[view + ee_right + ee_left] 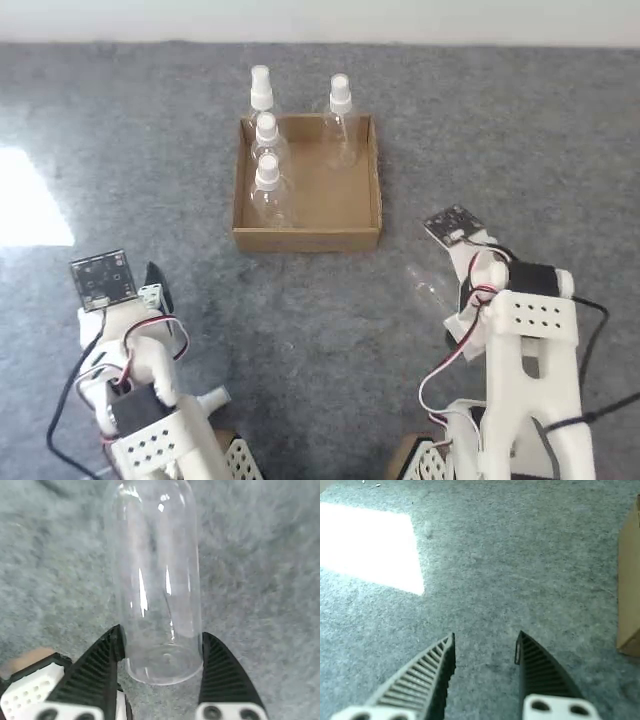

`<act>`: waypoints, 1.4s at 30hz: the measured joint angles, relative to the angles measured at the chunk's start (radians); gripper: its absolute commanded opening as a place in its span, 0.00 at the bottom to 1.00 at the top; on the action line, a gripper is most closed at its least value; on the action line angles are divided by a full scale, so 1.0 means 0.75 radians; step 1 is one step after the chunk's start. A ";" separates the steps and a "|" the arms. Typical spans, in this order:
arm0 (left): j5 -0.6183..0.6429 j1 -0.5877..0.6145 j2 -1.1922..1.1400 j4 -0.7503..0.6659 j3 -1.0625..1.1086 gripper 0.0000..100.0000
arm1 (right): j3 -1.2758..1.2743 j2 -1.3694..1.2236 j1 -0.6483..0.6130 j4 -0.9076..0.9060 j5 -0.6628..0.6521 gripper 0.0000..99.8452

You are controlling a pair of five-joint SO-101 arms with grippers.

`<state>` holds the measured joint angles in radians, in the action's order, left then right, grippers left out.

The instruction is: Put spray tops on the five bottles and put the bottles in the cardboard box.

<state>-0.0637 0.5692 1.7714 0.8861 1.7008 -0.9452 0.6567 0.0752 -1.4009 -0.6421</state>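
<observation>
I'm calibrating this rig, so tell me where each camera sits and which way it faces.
High view: fixed overhead, looking down over both arms toward the cardboard box.
Left wrist view: on the left arm, facing out over the carpet; the open left gripper shows.
Right wrist view: on the right arm, facing a lying clear bottle, the right gripper astride its base.
Shared: high and left wrist views show the cardboard box.

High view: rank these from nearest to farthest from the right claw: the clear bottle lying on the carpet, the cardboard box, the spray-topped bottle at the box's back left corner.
1. Clear plastic bottle, lying at the right claw.
2. Brown cardboard box, ahead to its left.
3. White-topped clear bottle, at the box's far left corner.
</observation>
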 measured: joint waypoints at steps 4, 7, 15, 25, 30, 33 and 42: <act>0.000 -0.010 0.000 0.000 0.000 0.23 | -0.092 0.000 0.006 0.086 -0.006 0.17; 0.000 -0.010 0.000 0.004 0.000 0.25 | -0.096 0.000 0.014 0.088 -0.006 0.28; 0.000 -0.008 0.000 0.023 0.000 0.25 | -0.096 0.000 0.008 0.088 -0.016 0.32; 0.000 -0.008 0.000 0.023 0.000 0.25 | 0.037 0.000 -0.088 -0.045 -0.018 0.32; 0.000 -0.010 0.000 0.023 0.000 0.25 | 0.119 0.000 -0.108 -0.053 -0.018 0.32; 0.000 -0.006 0.000 0.023 0.000 0.25 | 0.153 0.000 -0.166 -0.053 -0.018 0.32; 0.000 -0.008 0.000 0.023 0.000 0.25 | 0.325 -0.029 -0.284 -0.147 -0.018 0.31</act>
<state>-0.0637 0.5631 1.7714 0.9030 1.7008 -0.7012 0.6352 -0.1381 -1.5113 -0.6559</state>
